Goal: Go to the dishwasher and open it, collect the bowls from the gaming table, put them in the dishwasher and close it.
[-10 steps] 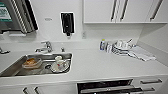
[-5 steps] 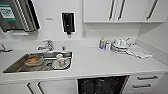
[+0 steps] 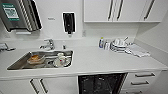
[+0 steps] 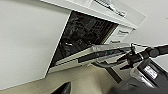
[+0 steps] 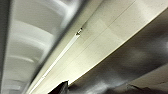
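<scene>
The white tabletop spans the head view, with white upper cabinets on the wall above it. Below its front edge the dishwasher stands open, its dark interior with wire racks exposed between a white cabinet door and a stack of drawers. In the left wrist view the dishwasher door is tilted partway down from the dark cavity, and a dark robot arm reaches to the door's upper edge, touching or very near it; whether that end effector is clenched or released cannot be told. The right wrist view is a blurred close look at a pale, long panel edge, and that end effector's state cannot be told either.

A steel sink sunk in the tabletop holds dishes, a faucet behind it. Stacked plates, a folded cloth and a small bottle sit toward the right corner. A black dispenser hangs on the wall.
</scene>
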Controlling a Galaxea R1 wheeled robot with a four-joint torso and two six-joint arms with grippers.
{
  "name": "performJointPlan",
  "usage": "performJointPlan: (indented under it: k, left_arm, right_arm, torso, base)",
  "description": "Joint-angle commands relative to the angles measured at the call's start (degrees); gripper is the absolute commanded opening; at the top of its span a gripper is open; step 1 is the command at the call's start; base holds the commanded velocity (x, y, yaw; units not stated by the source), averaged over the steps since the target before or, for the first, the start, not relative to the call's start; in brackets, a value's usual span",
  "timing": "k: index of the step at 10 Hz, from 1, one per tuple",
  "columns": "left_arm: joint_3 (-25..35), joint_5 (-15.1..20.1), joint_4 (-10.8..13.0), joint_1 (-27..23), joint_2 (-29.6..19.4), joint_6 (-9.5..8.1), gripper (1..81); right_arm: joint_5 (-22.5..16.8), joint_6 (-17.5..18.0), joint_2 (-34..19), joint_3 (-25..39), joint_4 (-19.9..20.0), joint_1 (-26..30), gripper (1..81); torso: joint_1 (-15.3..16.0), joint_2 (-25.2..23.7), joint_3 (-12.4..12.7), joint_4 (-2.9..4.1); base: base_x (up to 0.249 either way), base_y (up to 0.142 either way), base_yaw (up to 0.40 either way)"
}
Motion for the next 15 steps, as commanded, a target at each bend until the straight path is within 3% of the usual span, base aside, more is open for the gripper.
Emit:
performJointPlan:
  k: [1, 9, 12, 15]
  left_arm:
    - [0.9, 1.0, 1.6, -2.8, -2.8, 0.19, 81.1]
    - [-0.1, 3.6, 1.6, -2.6, -0.8, 0.37, 81.1]
    - [-1.5, 4.7, 1.6, -2.6, 1.7, 0.28, 81.1]
    - [-5.3, 4.7, 1.0, -1.1, 5.1, 0.19, 81.1]
  right_arm:
    - [-5.9, -0.7, 4.0, -3.6, -2.0, 0.4, 81.1]
    - [-2.8, -0.7, 11.8, -17.7, -4.7, -5.3, 81.1]
    - [-1.7, -1.0, 11.5, -19.9, -4.8, -6.4, 81.1]
    - [-1.7, -5.9, 10.2, -21.1, -5.4, -8.1, 81.1]
  torso:
    - [0.0, 0.0, 0.0, 0.0]
    - [0.0, 0.0, 0.0, 0.0]
    - [0.0, 0.0, 0.0, -0.02]
    - [-0.1, -0.1, 0.0, -0.02]
  base:
    - [-0.076, 0.0, 0.0]
    - [-0.076, 0.0, 0.0]
    - [-0.086, 0.0, 0.0]
    - [-0.023, 0.0, 0.0]
